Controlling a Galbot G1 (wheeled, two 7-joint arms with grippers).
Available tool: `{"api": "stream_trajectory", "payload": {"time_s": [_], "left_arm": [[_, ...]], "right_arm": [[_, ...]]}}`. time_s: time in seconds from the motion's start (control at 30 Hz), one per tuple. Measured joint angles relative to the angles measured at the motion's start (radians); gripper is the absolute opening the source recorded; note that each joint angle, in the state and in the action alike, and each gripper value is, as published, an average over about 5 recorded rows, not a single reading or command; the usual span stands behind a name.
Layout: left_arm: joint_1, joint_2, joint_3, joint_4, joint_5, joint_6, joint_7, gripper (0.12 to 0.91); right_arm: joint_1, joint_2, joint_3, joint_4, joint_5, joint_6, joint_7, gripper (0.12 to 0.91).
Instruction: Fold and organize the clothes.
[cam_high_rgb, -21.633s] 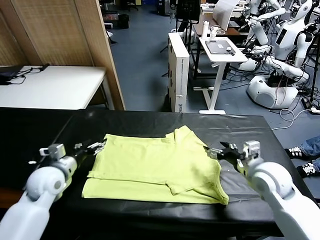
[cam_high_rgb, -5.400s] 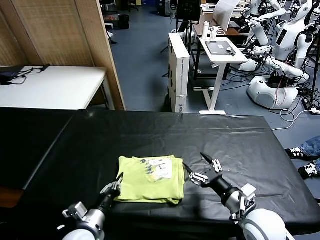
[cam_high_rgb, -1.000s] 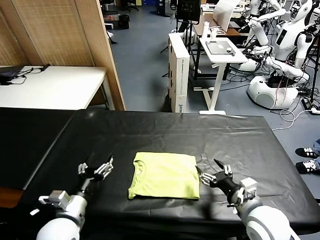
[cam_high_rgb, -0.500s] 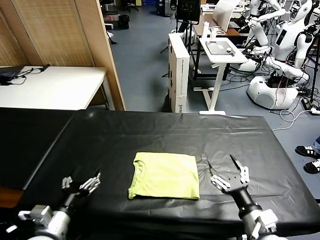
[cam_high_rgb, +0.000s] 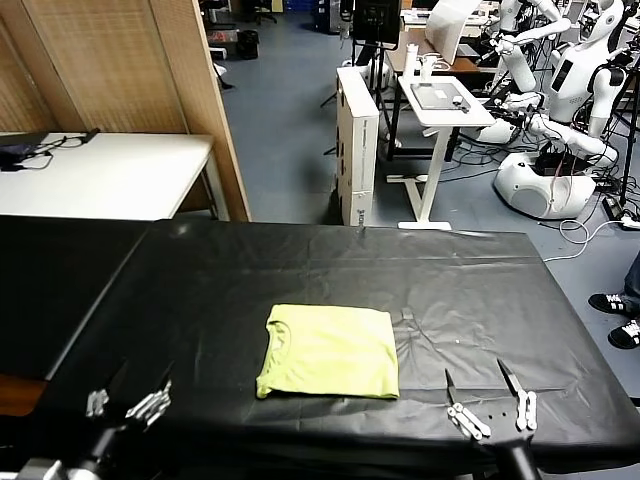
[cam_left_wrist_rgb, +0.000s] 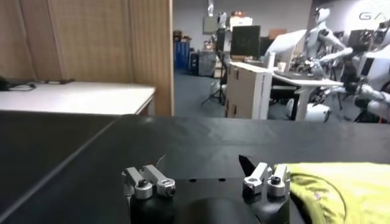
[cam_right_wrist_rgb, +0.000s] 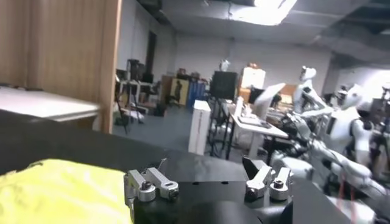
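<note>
The clothes, one lime yellow-green T-shirt (cam_high_rgb: 329, 350), lie folded into a neat rectangle, plain side up, on the black table (cam_high_rgb: 300, 270). In the head view my left gripper (cam_high_rgb: 128, 403) is low at the near left edge, well clear of the shirt, open with nothing in it. My right gripper (cam_high_rgb: 487, 398) stands open near the front edge, to the right of the shirt and apart from it. The left wrist view shows the left gripper (cam_left_wrist_rgb: 204, 176) open, with the shirt (cam_left_wrist_rgb: 338, 189) off to one side. In the right wrist view the right gripper (cam_right_wrist_rgb: 204, 176) is open and the shirt (cam_right_wrist_rgb: 61, 189) lies beside it.
A wooden partition (cam_high_rgb: 130, 70) and a white table (cam_high_rgb: 100, 175) stand behind the black table on the left. A white cabinet (cam_high_rgb: 357, 140), a small white desk (cam_high_rgb: 440, 100) and other white robots (cam_high_rgb: 560, 110) fill the room at the back right.
Both grippers have drawn back from the folded shirt toward the near edge of the table, still open. The shirt has not moved.
</note>
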Motion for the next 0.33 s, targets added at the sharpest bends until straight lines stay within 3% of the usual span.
{"api": "stream_trajectory", "payload": {"time_s": [0.33], "left_arm": [[0.081, -0.025, -0.020, -0.009, 0.020, -0.014, 0.025, 0.907]], "right_arm": [[-0.043, 0.010, -0.007, 0.007, -0.006, -0.004, 0.002, 0.907]]}}
